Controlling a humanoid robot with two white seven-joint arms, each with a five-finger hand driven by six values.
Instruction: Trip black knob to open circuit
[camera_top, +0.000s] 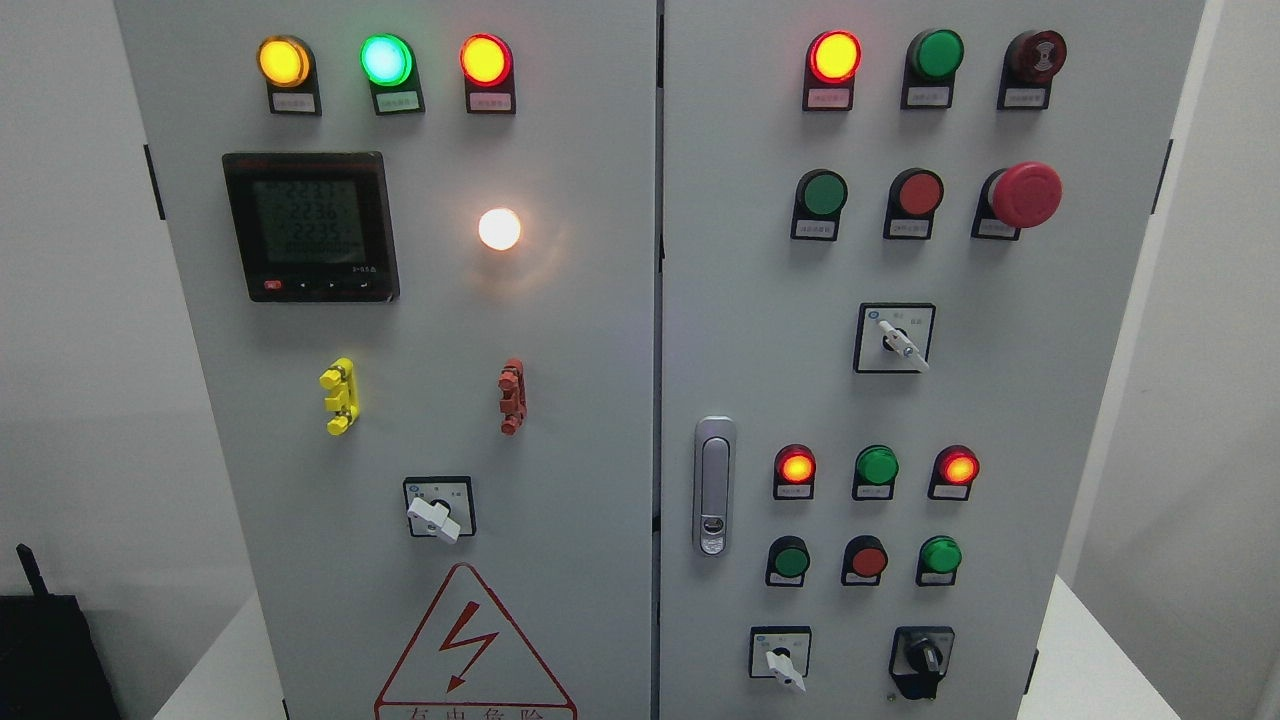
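The black rotary knob (922, 660) is sitting at the bottom of the grey cabinet's right door (1080, 400), right of the white-handled selector (781, 662). Neither hand is showing, so finger state cannot be told. An approach is risking the wrong selector, given similar neighbouring switches.

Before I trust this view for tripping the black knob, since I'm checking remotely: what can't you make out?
Head view only:
- Black knob: position markings too small to read.
- Label plates under the lamps, e.g.: print too small.
- Meter display: digits blurred.
- Warning triangle: cut off by the bottom edge.
- Neither hand is in view.
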